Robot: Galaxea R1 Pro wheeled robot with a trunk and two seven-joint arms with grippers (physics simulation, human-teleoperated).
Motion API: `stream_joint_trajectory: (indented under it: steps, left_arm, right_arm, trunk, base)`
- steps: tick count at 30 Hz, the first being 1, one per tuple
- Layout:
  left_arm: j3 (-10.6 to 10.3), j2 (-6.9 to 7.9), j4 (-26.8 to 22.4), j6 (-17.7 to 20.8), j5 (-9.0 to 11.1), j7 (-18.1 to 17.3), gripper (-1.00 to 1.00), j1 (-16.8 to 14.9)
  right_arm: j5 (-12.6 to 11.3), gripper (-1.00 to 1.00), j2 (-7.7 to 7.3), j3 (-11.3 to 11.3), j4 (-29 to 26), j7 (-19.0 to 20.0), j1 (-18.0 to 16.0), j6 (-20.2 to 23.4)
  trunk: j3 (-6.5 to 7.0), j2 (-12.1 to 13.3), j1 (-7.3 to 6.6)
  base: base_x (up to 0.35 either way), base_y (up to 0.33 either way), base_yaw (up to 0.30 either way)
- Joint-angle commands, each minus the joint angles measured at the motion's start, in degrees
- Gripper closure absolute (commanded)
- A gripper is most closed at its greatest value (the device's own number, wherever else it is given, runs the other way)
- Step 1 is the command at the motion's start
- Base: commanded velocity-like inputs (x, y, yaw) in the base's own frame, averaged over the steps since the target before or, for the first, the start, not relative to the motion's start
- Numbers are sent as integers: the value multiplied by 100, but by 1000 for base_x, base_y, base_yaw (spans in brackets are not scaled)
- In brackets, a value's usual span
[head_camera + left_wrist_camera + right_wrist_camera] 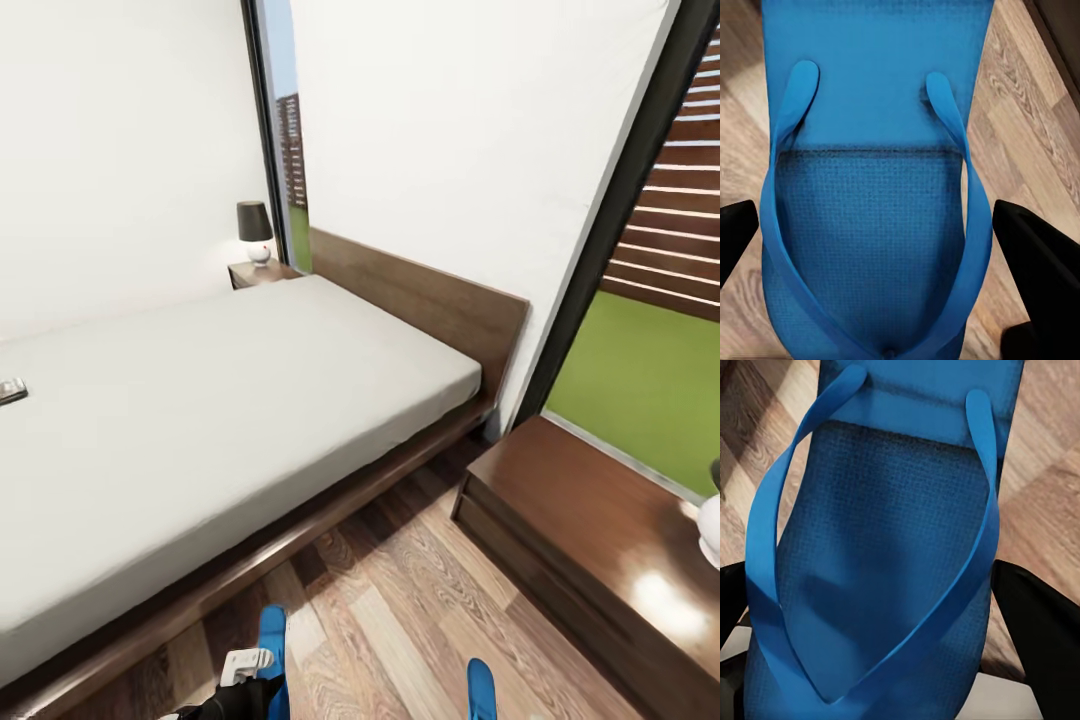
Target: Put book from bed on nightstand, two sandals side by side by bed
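you'll find no text, label, brand or number readable here; nothing carries legible writing.

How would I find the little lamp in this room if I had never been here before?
Find the big bed with its pale mattress and brown wooden headboard. Follow the headboard to its far end, by the tall narrow window, where a low dark nightstand stands. The lamp sits on top: a dark shade over a round white base, the only thing standing on it.

Book (12,390) on bed (230,400); sandals (272,640) on floor (400,620) beside.
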Motion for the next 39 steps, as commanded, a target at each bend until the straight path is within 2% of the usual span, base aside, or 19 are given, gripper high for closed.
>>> stream_joint_trajectory:
  steps: [1,39]
  left_arm:
    - [35,-1,8,-28,-42,-20,100,-6]
    - [35,-1,8,-28,-42,-20,100,-6]
  right_arm:
    - [-1,100,-1,-38,3,29,-2,7]
    - [-1,100,-1,-38,-2,29,-2,7]
  trunk:
    - [-8,-2,-1]
    - [-130,-2,-1]
  base:
    - [0,0,271]
    - [0,0,271]
